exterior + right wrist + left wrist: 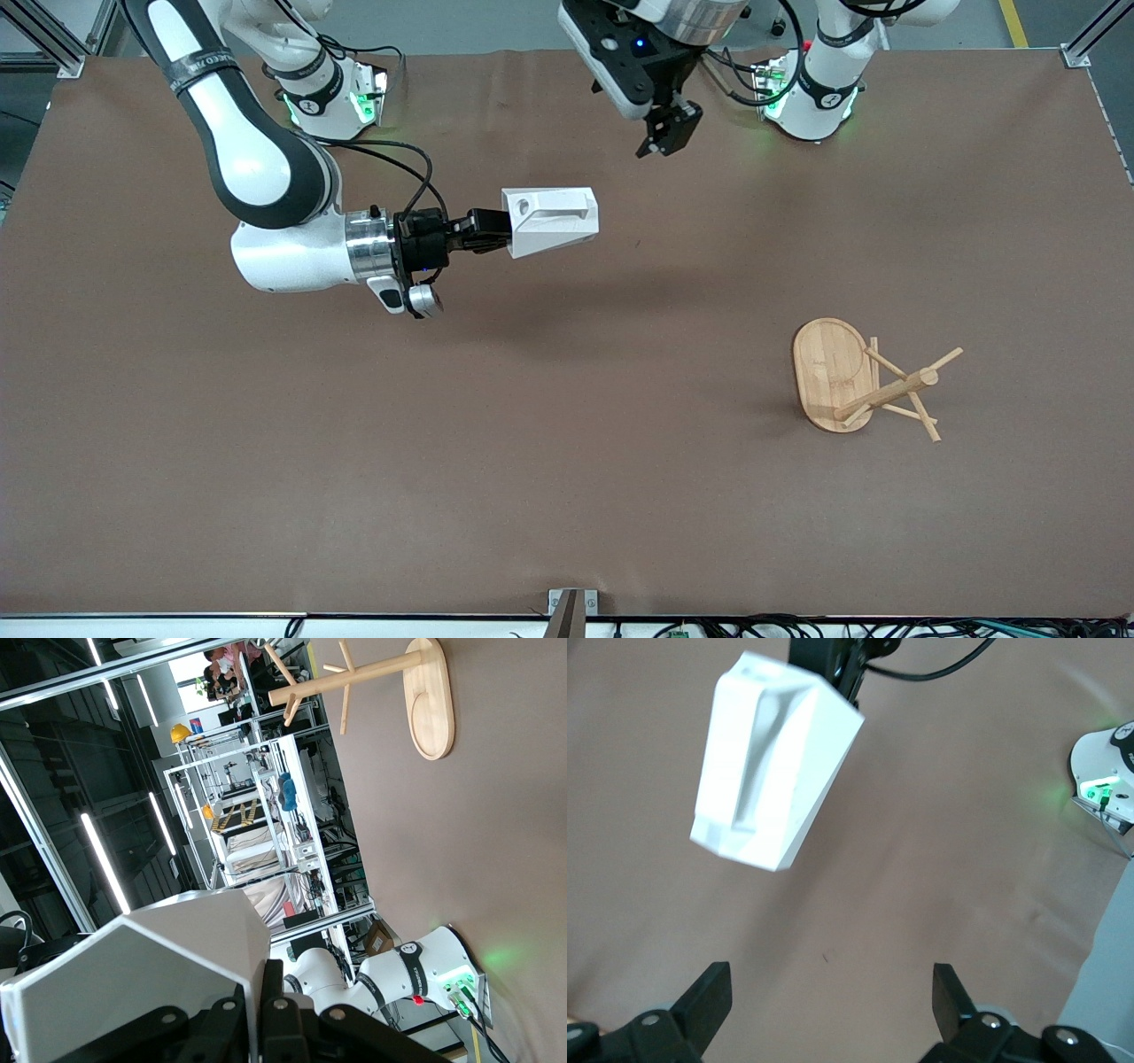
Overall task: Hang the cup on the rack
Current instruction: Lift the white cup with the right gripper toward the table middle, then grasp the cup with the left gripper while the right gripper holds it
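My right gripper (496, 232) is shut on the wall of the white faceted cup (551, 221) and holds it on its side in the air over the middle of the table, handle with the round hole upward. The cup also shows in the right wrist view (142, 979) and in the left wrist view (772, 762). My left gripper (660, 142) hangs open and empty above the table near its own base, its fingers (709, 997) wide apart. The bamboo rack (864, 381) stands toward the left arm's end of the table, nearer the front camera. It also shows in the right wrist view (390, 678).
The brown table mat (567, 461) covers the table. The arm bases (811, 89) stand along the table's edge farthest from the front camera. A small metal bracket (571, 607) sits at the edge nearest that camera.
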You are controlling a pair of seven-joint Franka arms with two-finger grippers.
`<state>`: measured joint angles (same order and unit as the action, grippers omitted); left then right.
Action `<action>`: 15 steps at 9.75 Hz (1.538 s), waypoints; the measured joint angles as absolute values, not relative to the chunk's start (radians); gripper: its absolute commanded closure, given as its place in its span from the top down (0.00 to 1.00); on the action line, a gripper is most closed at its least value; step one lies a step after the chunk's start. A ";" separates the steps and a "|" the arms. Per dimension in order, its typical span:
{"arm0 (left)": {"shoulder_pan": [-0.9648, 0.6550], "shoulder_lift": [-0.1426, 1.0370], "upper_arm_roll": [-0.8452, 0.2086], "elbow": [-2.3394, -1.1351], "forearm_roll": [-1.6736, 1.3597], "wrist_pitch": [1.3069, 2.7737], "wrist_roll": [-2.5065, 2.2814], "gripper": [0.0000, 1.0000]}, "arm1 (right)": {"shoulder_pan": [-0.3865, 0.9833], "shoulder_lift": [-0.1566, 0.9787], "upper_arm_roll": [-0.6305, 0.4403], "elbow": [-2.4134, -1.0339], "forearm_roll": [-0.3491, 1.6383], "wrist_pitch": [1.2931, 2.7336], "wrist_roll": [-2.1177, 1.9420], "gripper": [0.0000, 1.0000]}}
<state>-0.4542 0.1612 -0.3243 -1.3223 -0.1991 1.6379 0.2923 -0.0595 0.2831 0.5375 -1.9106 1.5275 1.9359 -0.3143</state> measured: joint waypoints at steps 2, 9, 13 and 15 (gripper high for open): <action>-0.457 0.196 -0.324 -1.318 -0.199 1.701 0.387 1.00 | -0.060 0.283 0.540 -1.911 1.530 1.937 -0.320 0.01; -0.491 0.259 -0.315 -1.269 -0.110 1.722 0.524 1.00 | -0.063 0.261 0.556 -1.917 1.536 1.950 -0.325 0.01; -0.491 0.280 -0.310 -1.265 -0.102 1.761 0.554 1.00 | -0.061 0.257 0.559 -1.925 1.536 1.952 -0.325 0.01; -0.491 0.302 -0.310 -1.265 -0.102 1.767 0.559 1.00 | -0.061 0.257 0.561 -1.925 1.536 1.954 -0.325 0.01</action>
<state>-0.4907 0.3017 -0.3097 -1.2650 -0.1018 1.7670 0.5594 -0.0609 0.2569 0.5606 -1.9247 1.5357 1.9543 -0.3248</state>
